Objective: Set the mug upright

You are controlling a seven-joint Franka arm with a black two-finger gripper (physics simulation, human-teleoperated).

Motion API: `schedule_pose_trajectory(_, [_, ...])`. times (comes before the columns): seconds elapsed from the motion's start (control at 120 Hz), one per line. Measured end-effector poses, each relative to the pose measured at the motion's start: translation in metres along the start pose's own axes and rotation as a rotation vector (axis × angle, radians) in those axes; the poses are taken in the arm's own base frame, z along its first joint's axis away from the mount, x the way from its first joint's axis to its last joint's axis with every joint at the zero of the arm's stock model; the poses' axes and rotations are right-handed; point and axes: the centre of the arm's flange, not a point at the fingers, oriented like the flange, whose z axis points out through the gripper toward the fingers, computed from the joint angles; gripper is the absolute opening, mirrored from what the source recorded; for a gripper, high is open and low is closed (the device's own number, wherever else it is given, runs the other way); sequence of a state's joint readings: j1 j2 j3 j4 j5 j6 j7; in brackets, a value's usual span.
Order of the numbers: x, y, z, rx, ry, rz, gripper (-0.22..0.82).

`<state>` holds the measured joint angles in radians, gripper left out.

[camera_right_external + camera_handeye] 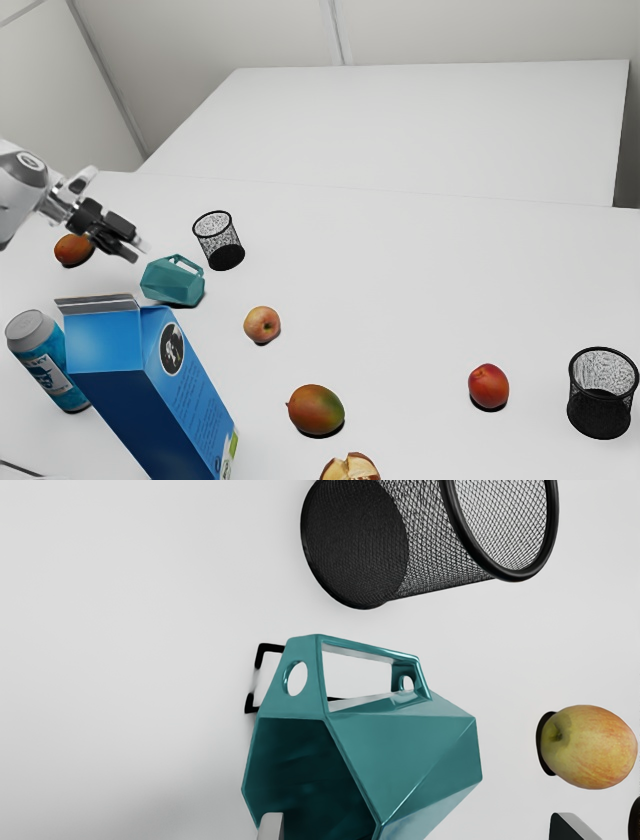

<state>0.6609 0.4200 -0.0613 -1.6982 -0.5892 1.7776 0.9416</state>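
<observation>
- Your worktop (400, 270) gives its broadest open room from about 2 to 3 o'clock of the mug in the exterior view; the far edge runs behind the mesh cup, so keep any swing toward 12 short.
- The tall blue carton (140, 370) stands at 6 to 7 o'clock of the mug, near it in that view. Your arm or a swinging mug could knock it, so don't sweep that way.
- The black mesh cup (219, 241) stands upright between 1 and 2 o'clock, just beyond the handle side. You have a narrow gap there; lift before you turn.
- The teal mug (400, 760) lies on its side, mouth facing roughly 9 to 10 o'clock, base toward 3 to 4. It isn't upright, so you are likely at the step of getting a grip. Next, line up across the body or the handle (370, 647), close, raise the mouth end and bring the base down flat.
- Your jaws (422, 827) are spread wide and hold nothing, near the mug at 10 to 11 o'clock in the exterior view.
- The apple (262, 325) sits at 4 o'clock, a little apart; it could roll if the base swings out into it.
</observation>
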Motion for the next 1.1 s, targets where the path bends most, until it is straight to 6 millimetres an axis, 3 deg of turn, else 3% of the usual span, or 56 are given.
schedule_pose_trajectory(0.467, [-0.018, -0.014, 0.045, -0.138, 0.098, -0.007, 0.57])
schedule_pose_trajectory(0.767, [-0.029, -0.012, 0.066, -0.220, 0.084, -0.033, 0.57])
schedule_pose_trajectory(0.85, [-0.029, -0.012, 0.067, -0.231, 0.081, -0.036, 0.47])
schedule_pose_trajectory(1.017, [-0.029, -0.010, 0.068, -0.242, 0.077, -0.038, 0.13])
schedule_pose_trajectory(1.1, [-0.029, -0.009, 0.068, -0.243, 0.076, -0.037, 0.02])
